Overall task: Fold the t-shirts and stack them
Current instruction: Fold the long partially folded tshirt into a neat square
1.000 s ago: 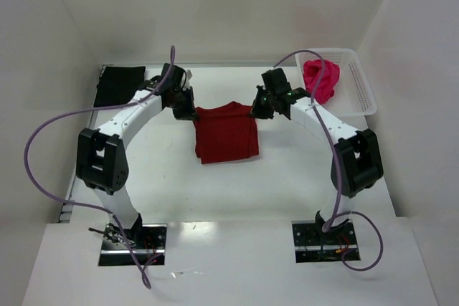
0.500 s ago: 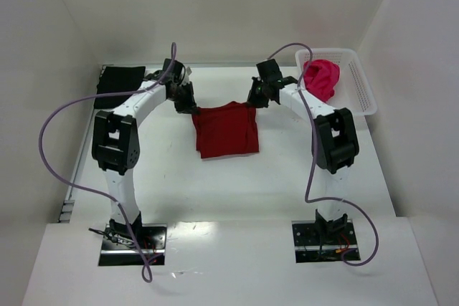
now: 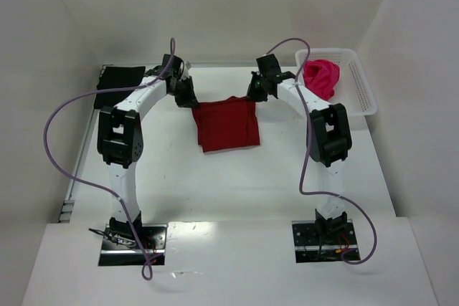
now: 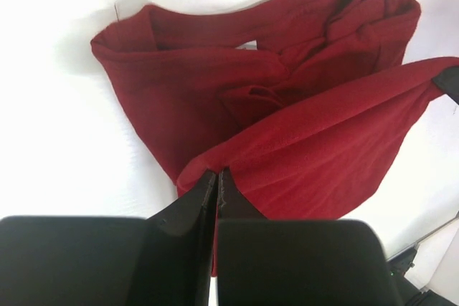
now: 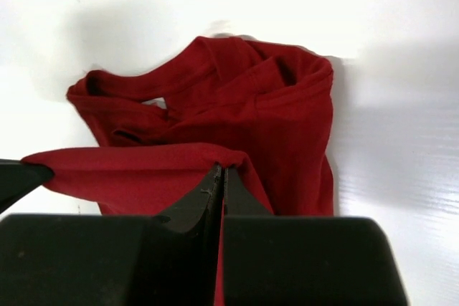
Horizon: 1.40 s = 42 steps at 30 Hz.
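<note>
A dark crimson t-shirt [image 3: 227,124] hangs stretched between my two grippers over the far middle of the table, its lower part resting on the surface. My left gripper [image 3: 194,102] is shut on its left top corner [image 4: 217,171]; the cloth [image 4: 308,148] spreads away from the jaws. My right gripper [image 3: 252,97] is shut on the right top corner [image 5: 224,168], with the shirt [image 5: 237,112] bunched beyond. A magenta-pink t-shirt [image 3: 320,78] lies crumpled in the white basket [image 3: 362,89]. A black t-shirt [image 3: 119,82] lies flat at the far left.
The basket stands at the far right against the white wall. White walls enclose the table on three sides. Purple cables [image 3: 54,148] loop off both arms. The arm bases [image 3: 131,234] sit at the near edge.
Both grippers have carried the crimson t-shirt's top edge farther back on the table, and the arms have stretched out; the shirt has followed, still held at both corners.
</note>
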Motion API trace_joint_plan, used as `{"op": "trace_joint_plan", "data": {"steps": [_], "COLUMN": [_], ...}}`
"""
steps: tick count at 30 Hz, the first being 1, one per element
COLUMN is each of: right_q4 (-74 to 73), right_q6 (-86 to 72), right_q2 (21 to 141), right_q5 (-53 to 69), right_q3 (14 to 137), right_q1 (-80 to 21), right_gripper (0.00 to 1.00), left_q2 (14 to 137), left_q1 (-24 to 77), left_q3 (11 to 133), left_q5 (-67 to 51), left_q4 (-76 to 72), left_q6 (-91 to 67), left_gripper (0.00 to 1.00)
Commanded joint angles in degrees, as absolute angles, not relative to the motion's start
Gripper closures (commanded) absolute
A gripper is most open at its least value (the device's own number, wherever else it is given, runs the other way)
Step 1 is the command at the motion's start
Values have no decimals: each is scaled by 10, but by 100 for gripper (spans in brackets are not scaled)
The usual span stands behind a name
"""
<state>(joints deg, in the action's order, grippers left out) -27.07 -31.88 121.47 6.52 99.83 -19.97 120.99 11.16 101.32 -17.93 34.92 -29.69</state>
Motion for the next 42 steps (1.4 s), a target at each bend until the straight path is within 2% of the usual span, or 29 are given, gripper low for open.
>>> {"op": "trace_joint_plan", "data": {"steps": [1, 5, 8, 10, 11, 12, 15, 16, 18, 21, 25, 30, 34, 37, 40, 42], "right_q4": [-257, -257, -257, -257, -251, -251, -251, -251, -245, -245, -258, -231, -226, -217, -179, -173], "right_q6": [-305, -300, -300, -300, -300, -300, -300, -300, -300, -294, -264, -249, -244, -236, -236, -236], "right_q2": [1216, 1227, 1239, 1254, 1262, 1268, 1268, 1256, 1245, 1223, 1200, 1143, 1130, 1130, 1116, 1116], "right_q5": [48, 48, 54, 54, 54, 54, 54, 54, 48, 48, 41, 25, 17, 56, 81, 81], "right_q3": [1034, 1052, 1057, 1057, 1063, 1063, 1071, 1071, 1071, 1071, 1045, 939, 903, 888, 867, 867], "right_q1": [-187, -187, -187, -187, -187, -187, -187, -187, -187, -187, -187, -187, -187, -187, -187, -187], "right_gripper": [100, 97, 81, 74, 68, 51, 46, 43, 36, 28, 19, 7, 6, 6, 1, 1], "left_q2": [1213, 1225, 1248, 1259, 1259, 1259, 1259, 1253, 1252, 1252, 1223, 1186, 1180, 1180, 1180, 1186], "left_q1": [98, 85, 79, 79, 74, 74, 63, 63, 52, 46, 46, 57, 62, 68, 73, 73], "left_q3": [1039, 1045, 1058, 1065, 1065, 1071, 1077, 1084, 1101, 1131, 1102, 1008, 972, 956, 949, 949], "left_q5": [-177, -177, -183, -183, -183, -183, -183, -183, -183, -185, -212, -217, -236, -241, -241, -241], "left_q4": [347, 347, 347, 342, 342, 342, 337, 337, 337, 369, 390, 377, 367, 359, 350, 339], "left_q6": [-276, -276, -276, -276, -276, -276, -276, -267, -259, -239, -220, -214, -214, -214, -214, -214], "left_gripper": [100, 100, 94, 82, 70, 64, 52, 42, 30, 22, 19, 17, 22, 25, 22, 22]}}
